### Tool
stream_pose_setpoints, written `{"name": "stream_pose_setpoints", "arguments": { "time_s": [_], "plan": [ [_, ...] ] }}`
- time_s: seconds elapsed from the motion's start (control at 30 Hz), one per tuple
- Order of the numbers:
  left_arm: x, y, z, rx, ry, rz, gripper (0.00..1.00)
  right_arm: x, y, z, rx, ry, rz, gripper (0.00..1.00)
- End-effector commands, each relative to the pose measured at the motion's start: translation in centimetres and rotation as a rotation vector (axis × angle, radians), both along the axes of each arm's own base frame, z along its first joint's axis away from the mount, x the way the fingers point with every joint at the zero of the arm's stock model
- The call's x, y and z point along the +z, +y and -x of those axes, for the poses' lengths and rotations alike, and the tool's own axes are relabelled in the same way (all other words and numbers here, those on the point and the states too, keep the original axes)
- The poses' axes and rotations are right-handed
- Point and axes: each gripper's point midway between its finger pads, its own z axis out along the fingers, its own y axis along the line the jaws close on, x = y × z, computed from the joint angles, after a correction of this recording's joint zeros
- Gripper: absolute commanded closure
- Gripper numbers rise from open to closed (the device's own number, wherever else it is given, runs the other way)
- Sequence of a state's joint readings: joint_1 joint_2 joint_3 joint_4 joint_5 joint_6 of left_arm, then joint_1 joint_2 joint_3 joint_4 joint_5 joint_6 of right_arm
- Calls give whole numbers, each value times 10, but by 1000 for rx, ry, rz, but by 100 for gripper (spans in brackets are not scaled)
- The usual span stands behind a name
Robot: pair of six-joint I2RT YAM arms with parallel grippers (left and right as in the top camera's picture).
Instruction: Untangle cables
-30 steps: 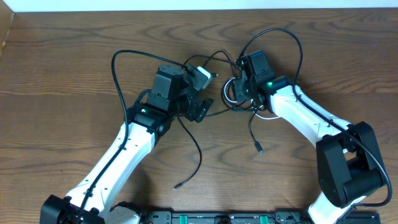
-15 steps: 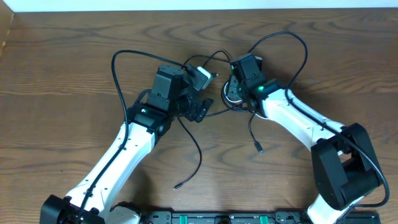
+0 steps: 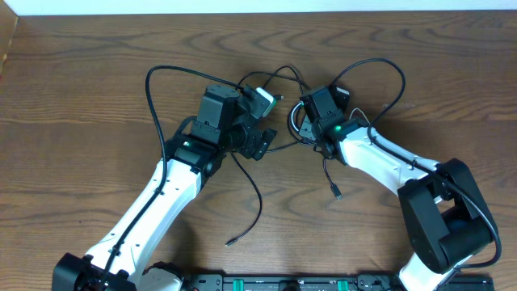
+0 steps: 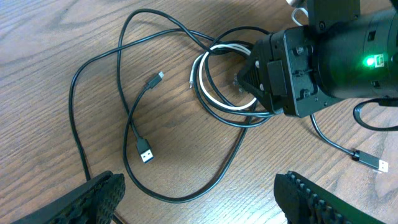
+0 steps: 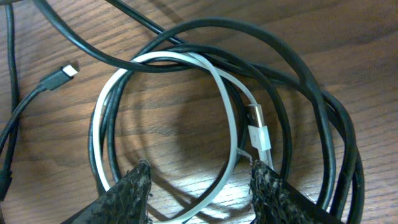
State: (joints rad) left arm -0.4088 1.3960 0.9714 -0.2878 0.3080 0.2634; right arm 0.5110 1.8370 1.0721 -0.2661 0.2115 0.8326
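Nearest the front edge of the brown wooden bench [image 3: 81, 97], one thin black cable's plug end [image 3: 231, 240] lies free and clear of the rest. A second black cable's plug [image 3: 336, 192] lies likewise loose, a little further in. That is about all that reads as sorted, so I judge the untangling barely begun and nearly all of it still to do. Behind these, between the two arms, sits the knot itself. The thin white cable [image 5: 166, 57] is coiled into a ring, its white plug with a metal tip [image 5: 260, 135] lying just outside the ring on the right, and several black cable strands [image 4: 72, 106] loop over and around it. The right jaws stand partly spread directly over this coil. Their two textured black fingertips [image 5: 127, 196] straddle the near arc of the white ring together with the black strands beside it, but nothing looks pinched; the pads are apart and the cords lie slack on the wood. The left jaws are spread wide and empty. Their ribbed black fingertips [image 4: 93, 199] hang near the knot's left side, just short of a black cable's flat USB plug [image 4: 144, 153], touching no cord. Beyond the knot, further black loops arc towards the far edge, still joined to the tangle.
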Motion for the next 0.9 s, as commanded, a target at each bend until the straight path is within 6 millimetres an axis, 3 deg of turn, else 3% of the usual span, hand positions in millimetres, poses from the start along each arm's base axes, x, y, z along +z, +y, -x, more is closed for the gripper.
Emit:
{"name": "stream_pose_setpoints", "arguments": {
  "time_s": [0.0, 0.17, 0.37, 0.47, 0.5, 0.57, 0.7, 0.8, 0.87],
  "plan": [
    [1, 0, -1, -5, -9, -10, 17, -3, -5, 1, -35, -9, 5, 53],
    [1, 0, -1, -5, -9, -10, 17, -11, -7, 2, -39, -1, 18, 55],
    [1, 0, -1, -5, -8, -11, 17, -41, -3, 1, -31, 32, 21, 61],
    [1, 0, -1, -6, -8, -11, 17, -55, 1, 1, -18, 51, 6, 78],
    [1, 0, -1, -6, -8, -11, 17, -57, 1, 2, -18, 56, 7, 93],
    [1, 0, -1, -6, -8, -11, 17, -56, 2, 1, -16, 53, 6, 99],
    [1, 0, -1, -5, -8, -11, 17, -37, 6, -3, 38, 18, 8, 99],
    [1, 0, -1, -5, -8, -11, 17, -4, 7, -5, 78, -35, 11, 99],
    [1, 0, -1, -5, -8, -11, 17, 30, 6, -7, 116, -103, 21, 99]
  ]
}}
